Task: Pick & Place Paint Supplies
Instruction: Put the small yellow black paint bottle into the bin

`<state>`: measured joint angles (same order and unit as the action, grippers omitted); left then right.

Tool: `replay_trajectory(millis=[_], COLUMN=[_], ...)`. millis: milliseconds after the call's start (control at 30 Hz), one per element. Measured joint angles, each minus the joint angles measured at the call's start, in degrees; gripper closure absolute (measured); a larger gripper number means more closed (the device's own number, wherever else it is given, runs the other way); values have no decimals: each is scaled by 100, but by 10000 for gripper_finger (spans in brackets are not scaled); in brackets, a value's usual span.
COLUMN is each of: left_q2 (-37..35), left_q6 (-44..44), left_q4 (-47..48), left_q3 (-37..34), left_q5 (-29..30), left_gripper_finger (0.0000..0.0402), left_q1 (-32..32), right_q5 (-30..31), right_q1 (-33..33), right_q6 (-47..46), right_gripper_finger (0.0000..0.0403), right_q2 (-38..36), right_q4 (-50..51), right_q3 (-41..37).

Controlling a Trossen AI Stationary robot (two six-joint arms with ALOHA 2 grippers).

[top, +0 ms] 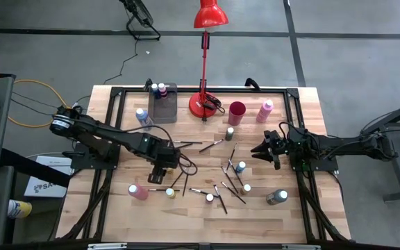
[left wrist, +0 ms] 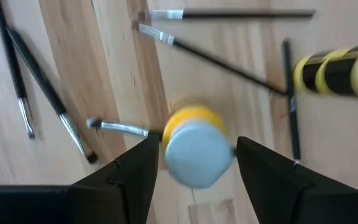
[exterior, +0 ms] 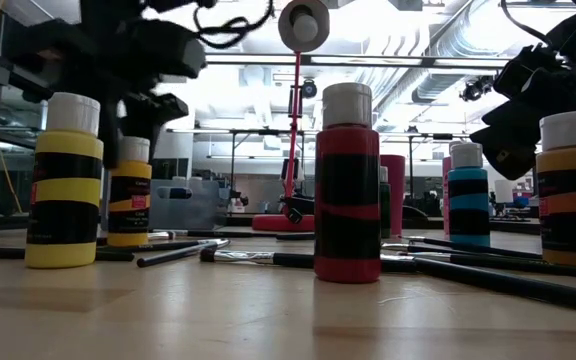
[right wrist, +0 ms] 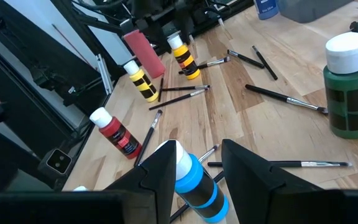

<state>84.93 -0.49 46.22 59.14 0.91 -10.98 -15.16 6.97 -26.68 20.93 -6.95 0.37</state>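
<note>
Yellow paint bottle stands between the left gripper's spread jaws, untouched; right gripper jaws hover to the right of a blue bottle, apart.

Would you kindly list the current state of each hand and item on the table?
Left hand: open, straddling the yellow bottle.
Yellow bottle: upright, capped.
Right hand: open, empty, in the air to the right of the blue bottle.
Blue bottle: upright, capped.
Green bottle: upright, capped.
Paintbrushes: lying flat, scattered.
Red cup: upright.
Grey bin: holding bottles.
</note>
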Motion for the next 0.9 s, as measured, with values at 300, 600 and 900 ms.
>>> replay_trajectory(millis=[300, 600, 900], left_q2=[-297, -283, -246], left_q6=[-24, -26, -25], left_q4=[-21, -26, -20], left_q3=[1, -3, -3], left_q5=[143, 192, 200], left_gripper_finger=[190, 237, 266], left_q1=[7, 7, 7], right_q5=[2, 2, 0], right_q1=[0, 1, -1], right_q6=[0, 0, 0], right_gripper_finger=[280, 280, 280], right_q2=[2, 0, 2], right_q4=[45, 32, 32], right_q3=[1, -1, 1])
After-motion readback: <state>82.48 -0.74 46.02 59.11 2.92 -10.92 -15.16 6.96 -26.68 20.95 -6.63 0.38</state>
